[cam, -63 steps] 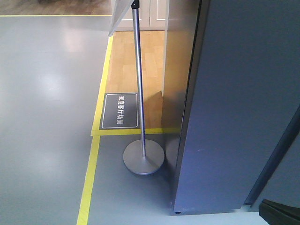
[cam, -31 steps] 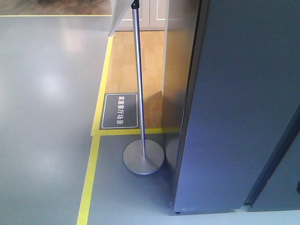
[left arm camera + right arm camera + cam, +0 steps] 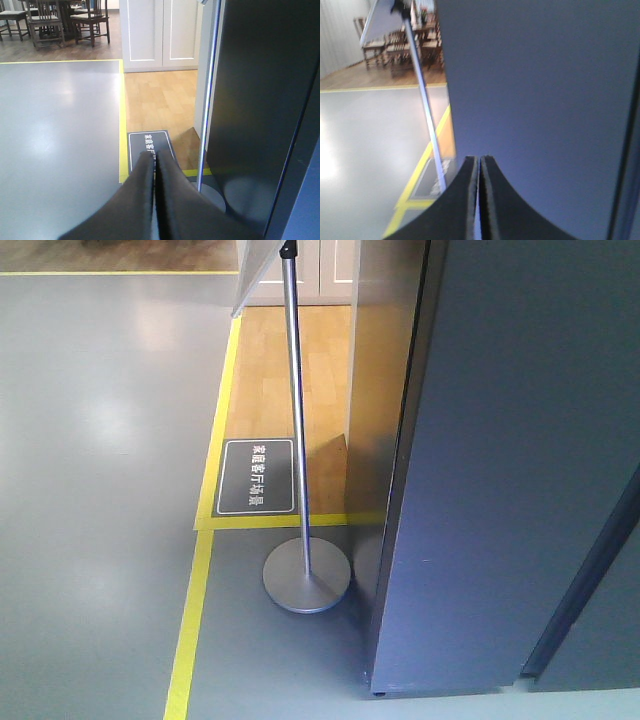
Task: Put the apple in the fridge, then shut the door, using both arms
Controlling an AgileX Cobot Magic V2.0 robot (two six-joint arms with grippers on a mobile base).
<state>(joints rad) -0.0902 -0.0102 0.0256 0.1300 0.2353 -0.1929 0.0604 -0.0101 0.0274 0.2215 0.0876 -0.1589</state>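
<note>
The fridge (image 3: 500, 460) fills the right of the front view as a tall dark grey face, with a dark seam (image 3: 585, 570) slanting down it. No white interior shows, and I cannot tell which panel is the door. The apple is out of view. My left gripper (image 3: 154, 156) is shut with nothing in it, pointing at the floor left of the fridge (image 3: 260, 100). My right gripper (image 3: 479, 159) is shut and empty too, close before the grey fridge face (image 3: 545, 90). Neither gripper shows in the front view.
A sign stand with a thin metal pole and a round base (image 3: 306, 575) stands just left of the fridge. A dark floor plate (image 3: 257, 476) lies on wooden flooring edged by yellow tape (image 3: 190, 620). White cupboard doors (image 3: 160, 35) and chairs (image 3: 50, 20) are farther back.
A black gripper part at the bottom right corner of the front view one second ago has left that view. The fridge and the stand have not moved.
</note>
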